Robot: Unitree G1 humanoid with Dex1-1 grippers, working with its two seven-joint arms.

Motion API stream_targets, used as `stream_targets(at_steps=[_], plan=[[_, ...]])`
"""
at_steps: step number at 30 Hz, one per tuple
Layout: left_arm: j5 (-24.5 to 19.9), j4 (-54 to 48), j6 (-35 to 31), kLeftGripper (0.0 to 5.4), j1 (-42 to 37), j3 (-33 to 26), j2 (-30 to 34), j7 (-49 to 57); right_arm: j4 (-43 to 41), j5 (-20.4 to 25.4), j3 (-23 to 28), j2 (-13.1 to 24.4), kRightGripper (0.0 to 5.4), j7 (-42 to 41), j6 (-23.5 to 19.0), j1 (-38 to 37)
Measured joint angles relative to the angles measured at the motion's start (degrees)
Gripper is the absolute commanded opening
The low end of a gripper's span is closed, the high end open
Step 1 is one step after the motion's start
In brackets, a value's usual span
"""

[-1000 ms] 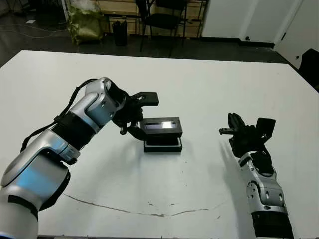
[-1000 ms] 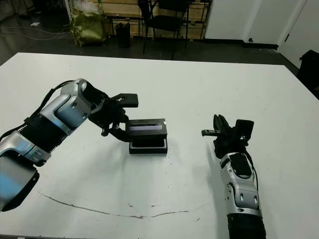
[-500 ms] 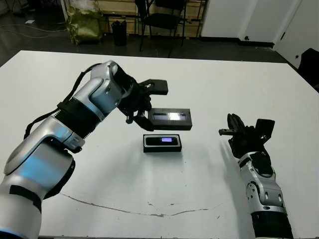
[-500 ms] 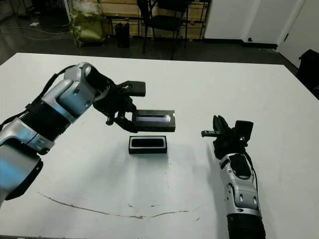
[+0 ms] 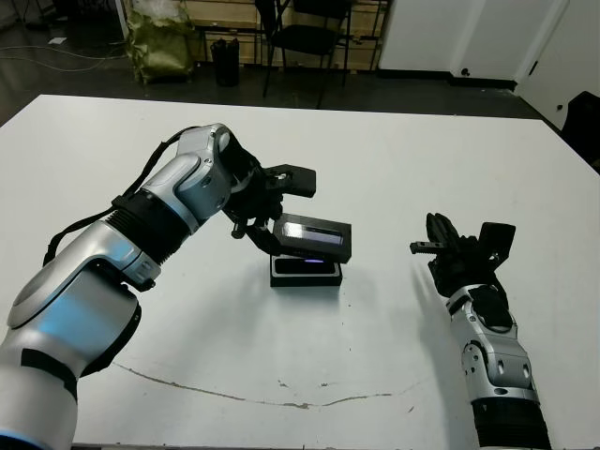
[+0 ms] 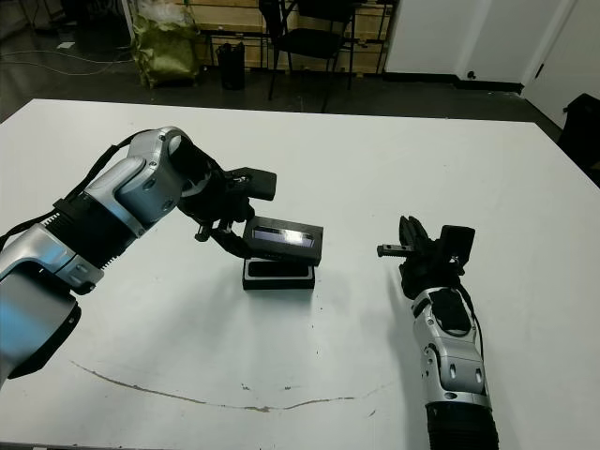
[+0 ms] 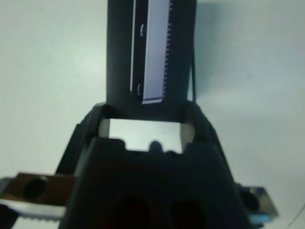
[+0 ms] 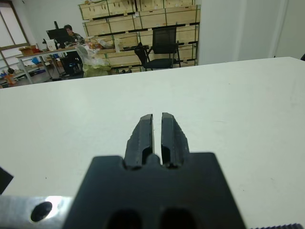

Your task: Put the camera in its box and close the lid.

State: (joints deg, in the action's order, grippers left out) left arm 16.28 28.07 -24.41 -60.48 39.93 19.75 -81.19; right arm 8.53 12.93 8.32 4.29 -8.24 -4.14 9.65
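Jaws of the left gripper (image 5: 265, 208) are clamped on the flat black lid (image 5: 314, 240), tilted above the white-lined black box (image 5: 307, 272) mid-table. Right jaws are pressed together, empty. A skewed lid could be jammed on the rim.

A white table (image 5: 394, 169) fills most of the head view, with a thin dark scratch (image 5: 281, 403) near its lower edge. Beyond it, along the top, lie dark floor, a black chair (image 5: 309, 37), wooden crates (image 8: 143, 19) and a yellow-green bag (image 5: 161, 42).

No text, label or number can be read anywhere (all too small or blurred).
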Motion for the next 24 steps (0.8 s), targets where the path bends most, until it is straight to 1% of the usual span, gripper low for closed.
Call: stream_targets(at_steps=[5,10,13,18,19,22,24], plan=[[0.2,-0.5,0.0,2.27,0.5,0.5,0.1,-0.5,-0.2,-0.4,-0.1,0.0,0.00,0.6,0.1,0.0],[1.0,-1.6,1.5,2.27,1.7,0.8,0.4,-0.5,-0.1,-0.1,0.0,0.0,0.00,0.3,0.1,0.0],[1.3,-1.9,-1.1,2.27,1.7,1.0,0.2,-0.9,0.4,0.0,0.0,0.0,0.00,0.0,0.8,0.0],[1.6,-3.3,-3.1,2.27,1.7,1.2,-0.1,-0.5,0.5,0.0,0.0,0.0,0.00,0.3,0.7,0.0],[1.6,-3.3,-3.7,2.27,1.7,1.1,-0.3,-0.3,1.1,0.3,0.1,0.0,0.00,-0.2,1.1,0.0],[1.3,-2.9,-8.0,2.27,1.8,0.7,-1.2,0.1,2.0,0.6,0.2,0.0,0.00,-0.5,1.7,0.0],[1.4,-2.8,-9.6,2.27,1.8,0.9,-1.8,0.5,2.0,0.6,0.2,0.0,0.00,-0.4,1.6,0.0]])
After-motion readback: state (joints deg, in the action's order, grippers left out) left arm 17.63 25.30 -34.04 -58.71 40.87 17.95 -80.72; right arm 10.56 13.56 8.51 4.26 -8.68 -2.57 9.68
